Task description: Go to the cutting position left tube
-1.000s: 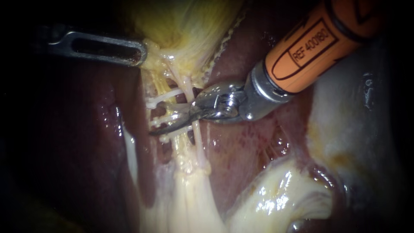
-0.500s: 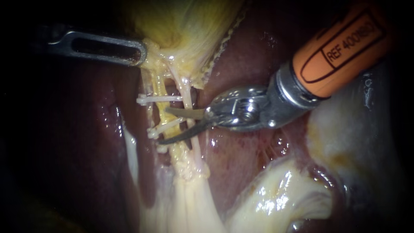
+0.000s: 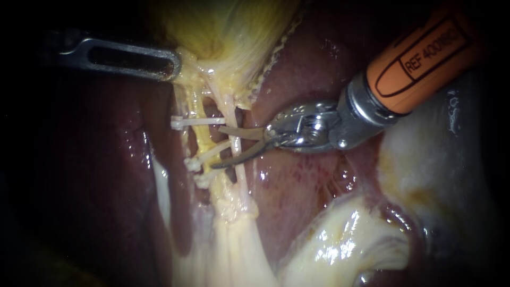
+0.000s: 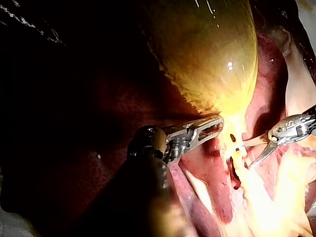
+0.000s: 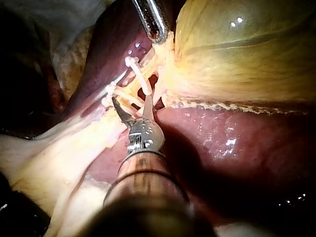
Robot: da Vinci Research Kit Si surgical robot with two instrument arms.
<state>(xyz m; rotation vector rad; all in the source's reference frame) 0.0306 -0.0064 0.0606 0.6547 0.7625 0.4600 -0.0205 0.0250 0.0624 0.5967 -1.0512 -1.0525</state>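
Tube on left (image 3: 200,139) runs top-to-bottom (clipped); right instrument's hand (image 3: 216,148) gapes beside it; left instrument (image 3: 172,65) clamps gallbladder (image 3: 228,32).

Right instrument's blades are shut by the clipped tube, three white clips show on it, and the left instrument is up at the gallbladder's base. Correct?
One thing is wrong. The right instrument has its blades open, with a clear gap between them in the endoscope view. The rest stands: it is by the clipped tube, three white clips show on it, and the left instrument is at the base of the gallbladder.
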